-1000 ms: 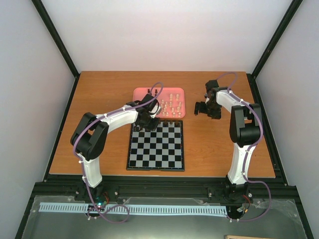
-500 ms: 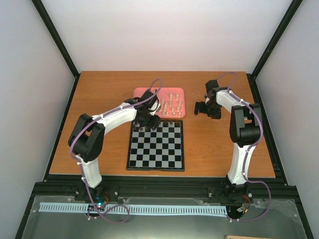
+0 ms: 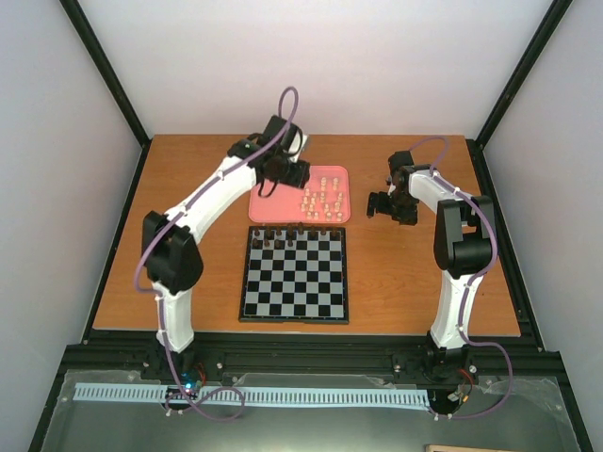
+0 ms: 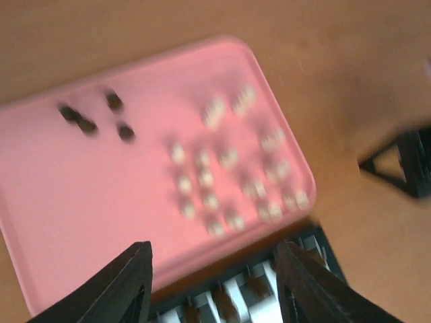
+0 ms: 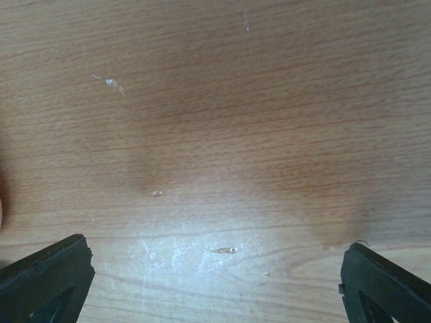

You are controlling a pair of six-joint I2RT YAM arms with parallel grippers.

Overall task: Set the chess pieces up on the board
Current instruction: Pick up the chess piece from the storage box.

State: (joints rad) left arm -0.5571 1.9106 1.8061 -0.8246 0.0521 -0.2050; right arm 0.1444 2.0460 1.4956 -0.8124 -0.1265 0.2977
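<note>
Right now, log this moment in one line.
left gripper open above pink tray | right gripper open over table | board: dark pieces along far row | cream pieces in tray

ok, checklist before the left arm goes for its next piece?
1. Left gripper open, empty: ok.
2. Left gripper over the pink rounded rectangular tray: ok.
3. Small dark brown chess pieces on the tray, apart from the pale cream pieces: ok, four visible.
4. Target piece upright or tipped: cannot tell, left wrist view blurred.
5. Right gripper open over bare wooden table, away from the tray: ok.
6. Free far-row squares on the black-and-silver chequerboard: cannot tell, too small.
</note>
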